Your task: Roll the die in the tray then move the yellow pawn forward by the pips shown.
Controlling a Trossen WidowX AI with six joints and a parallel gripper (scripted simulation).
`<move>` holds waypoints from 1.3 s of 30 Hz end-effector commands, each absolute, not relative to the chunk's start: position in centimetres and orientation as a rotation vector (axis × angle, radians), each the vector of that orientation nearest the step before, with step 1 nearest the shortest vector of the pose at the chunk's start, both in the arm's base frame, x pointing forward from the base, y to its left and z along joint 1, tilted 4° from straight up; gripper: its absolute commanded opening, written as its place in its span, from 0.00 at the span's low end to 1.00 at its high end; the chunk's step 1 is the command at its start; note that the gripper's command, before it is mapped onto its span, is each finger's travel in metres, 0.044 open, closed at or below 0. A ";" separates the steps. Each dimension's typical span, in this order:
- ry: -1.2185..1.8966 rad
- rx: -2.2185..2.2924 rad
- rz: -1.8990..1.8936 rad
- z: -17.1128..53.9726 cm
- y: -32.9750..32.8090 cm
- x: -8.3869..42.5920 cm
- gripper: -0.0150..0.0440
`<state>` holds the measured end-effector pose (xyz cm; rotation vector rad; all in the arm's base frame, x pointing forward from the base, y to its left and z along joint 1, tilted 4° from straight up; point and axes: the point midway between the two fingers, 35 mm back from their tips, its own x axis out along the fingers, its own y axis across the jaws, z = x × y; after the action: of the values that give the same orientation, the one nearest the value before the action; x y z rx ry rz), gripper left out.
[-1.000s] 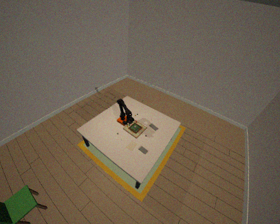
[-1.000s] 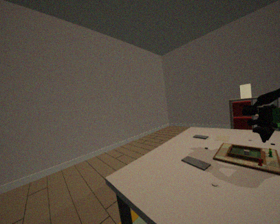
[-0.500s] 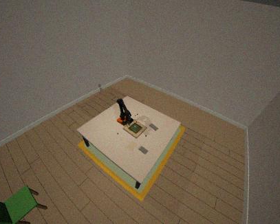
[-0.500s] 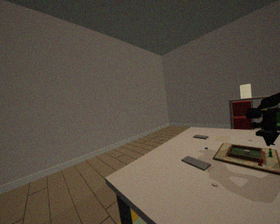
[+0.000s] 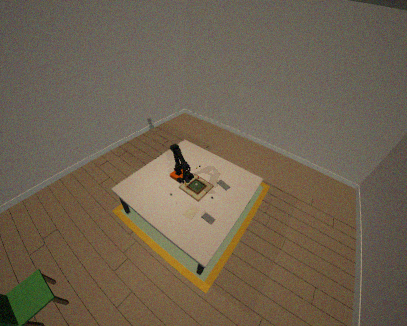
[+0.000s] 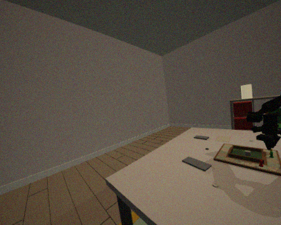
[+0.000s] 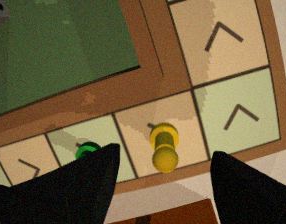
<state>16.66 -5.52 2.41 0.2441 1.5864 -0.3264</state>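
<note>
The yellow pawn [image 7: 165,147] stands upright on a tan square of the board [image 7: 239,102] [image 6: 225,150], one square before the corner. My gripper [image 7: 166,157] [image 6: 270,148] is partly open above it; in the wrist view the fingertips show on either side of the pawn, with nothing held. The green pawn [image 7: 88,151] [image 6: 271,154] stands one square behind, close to the left finger, which partly covers it. The die [image 7: 0,11] [image 6: 248,152] lies in the green tray [image 7: 59,55]; its top cannot be read now. The yellow pawn cannot be made out in the exterior view.
A red pawn [image 6: 262,163] stands on the board's near side in the exterior view. Two grey slabs [image 6: 196,163] [image 5: 208,218] lie off the board, with a small dark disc [image 6: 207,149] and a small pale round piece [image 6: 215,186]. The orange arm base [image 5: 176,175] is beside the board.
</note>
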 end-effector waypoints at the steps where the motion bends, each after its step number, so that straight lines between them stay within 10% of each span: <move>1: 1.593 0.243 -0.326 1.7 -5.5 16.4 0.59; 13: 1.593 0.243 -0.326 0.1 -5.5 16.2 0.59; 18: 1.593 0.243 -0.326 0.1 -5.5 16.2 0.37; 39: 1.592 0.243 -0.326 4.2 -5.7 17.3 0.25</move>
<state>16.80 -5.58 2.76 0.2454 1.6027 -0.3254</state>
